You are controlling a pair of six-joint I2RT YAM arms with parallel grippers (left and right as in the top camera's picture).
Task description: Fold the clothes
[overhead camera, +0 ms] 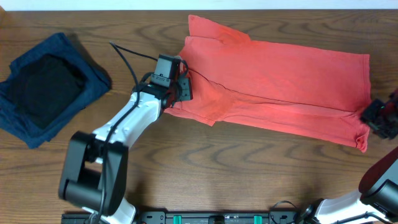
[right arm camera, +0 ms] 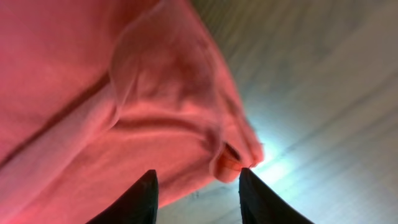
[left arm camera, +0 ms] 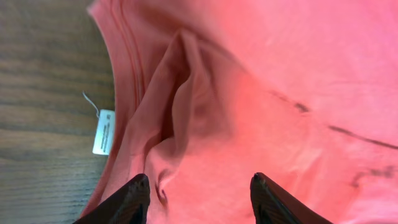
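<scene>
Overhead: coral-red T-shirt [overhead camera: 273,87] lies flat on the wooden table [overhead camera: 249,180] as 1 long band, running from centre out toward 3 o'clock, its far end dipping slightly toward 4 o'clock. A sleeve flap sticks out at the band's 11 o'clock corner. Left gripper [overhead camera: 177,87] sits at the shirt's 9 o'clock end, over the bunched fabric there. In the left wrist view its 2 fingers [left arm camera: 138,196] stand wide apart above a deep crease, nothing pinched between them. A small white tag [left arm camera: 104,132] lies on the wood at 9 o'clock of that crease, and faint dark marks show through the cloth toward 3 o'clock. Right gripper [overhead camera: 380,118] is at the shirt's 4 o'clock corner. In the right wrist view its fingers [right arm camera: 146,196] are also spread wide, with the rumpled corner hem just beyond them, not clamped. At 9 o'clock of the table, well apart from the shirt, a black garment [overhead camera: 46,87] rests on a folded navy-blue garment [overhead camera: 18,121].
</scene>
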